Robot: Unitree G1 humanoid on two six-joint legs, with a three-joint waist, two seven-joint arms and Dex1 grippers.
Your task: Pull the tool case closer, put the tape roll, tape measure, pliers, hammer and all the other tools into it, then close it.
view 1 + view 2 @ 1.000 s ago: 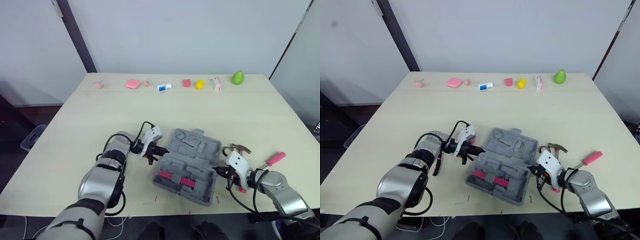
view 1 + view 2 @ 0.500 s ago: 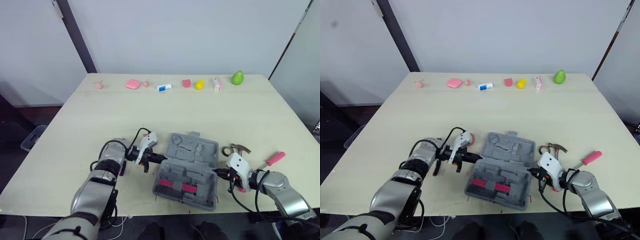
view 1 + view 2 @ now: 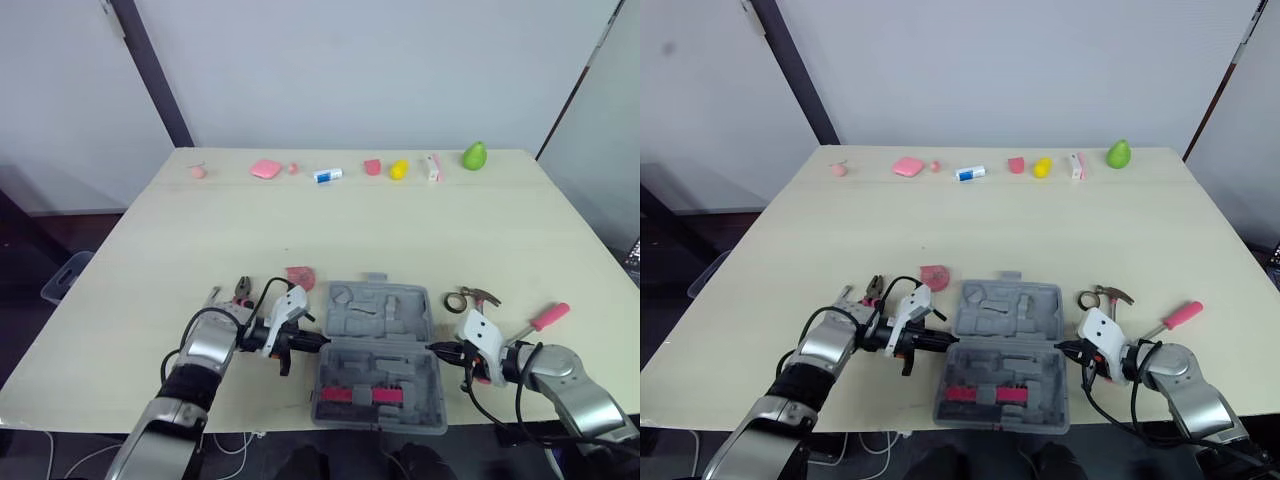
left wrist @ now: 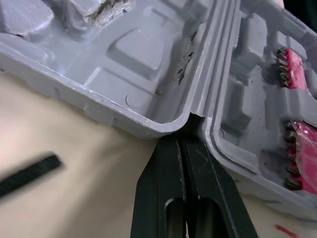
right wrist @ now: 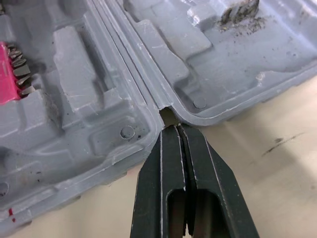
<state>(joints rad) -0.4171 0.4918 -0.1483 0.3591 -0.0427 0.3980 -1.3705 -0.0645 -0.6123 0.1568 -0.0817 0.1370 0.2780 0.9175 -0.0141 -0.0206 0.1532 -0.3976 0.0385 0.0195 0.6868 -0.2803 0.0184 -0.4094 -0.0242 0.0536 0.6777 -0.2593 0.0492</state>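
The grey tool case (image 3: 378, 345) lies open near the table's front edge, with red bit holders (image 3: 352, 394) in its near half. My left gripper (image 3: 316, 341) is shut, its tips pressed into the hinge notch on the case's left side (image 4: 148, 64). My right gripper (image 3: 436, 351) is shut too, its tips at the hinge notch on the right side (image 5: 79, 94). A pink tape measure (image 3: 299, 277) and pliers (image 3: 240, 291) lie left of the case. The pink-handled hammer (image 3: 548, 318) lies to the right, with the dark tape roll (image 3: 457, 301) beside it.
A row of small things lines the table's far edge: pink pieces (image 3: 265, 168), a blue and white tube (image 3: 327, 175), a yellow piece (image 3: 399, 169) and a green pear (image 3: 474, 156). The case's near side almost reaches the table's front edge (image 3: 300, 428).
The case has slid toward the front edge and turned square to it, with both grippers moving along at its sides. The tape measure and pliers now show behind my left arm.
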